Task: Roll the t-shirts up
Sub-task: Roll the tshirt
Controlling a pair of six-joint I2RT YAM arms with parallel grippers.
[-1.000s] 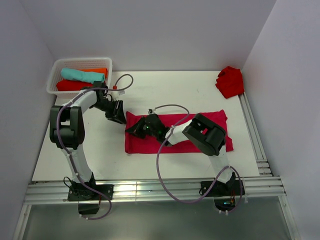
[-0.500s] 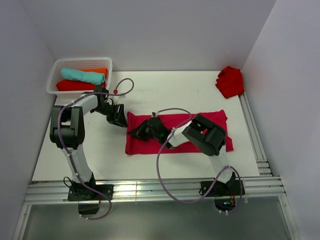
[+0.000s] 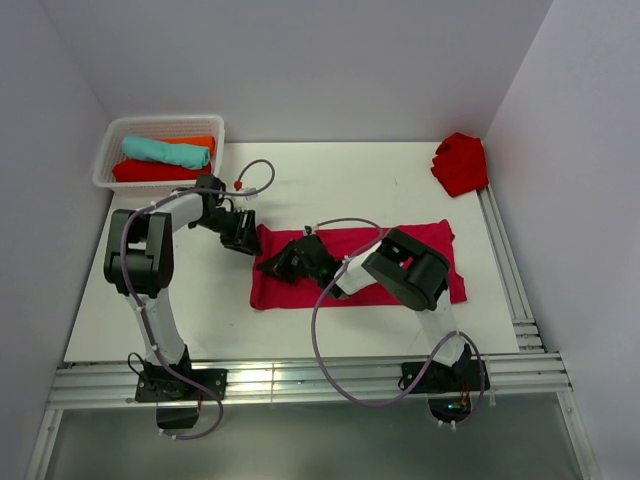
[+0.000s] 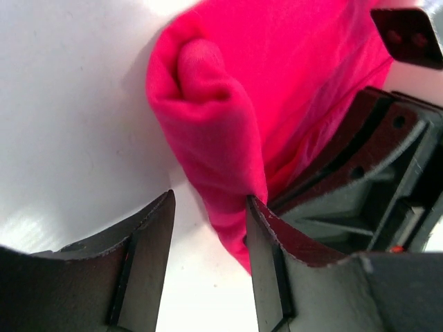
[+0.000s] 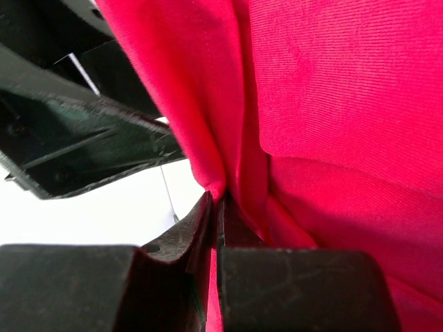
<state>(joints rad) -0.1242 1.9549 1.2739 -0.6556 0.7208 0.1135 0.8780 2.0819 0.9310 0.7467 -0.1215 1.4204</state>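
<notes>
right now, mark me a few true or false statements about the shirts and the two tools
The right tool is pinched shut on the crimson t-shirt. True.
The left tool is clamped on that shirt too. False: its fingers stand apart, with some table showing between them.
The basket holds a teal roll. True.
The crumpled scarlet t-shirt lies in the basket. False: it lies at the table's far right corner.
</notes>
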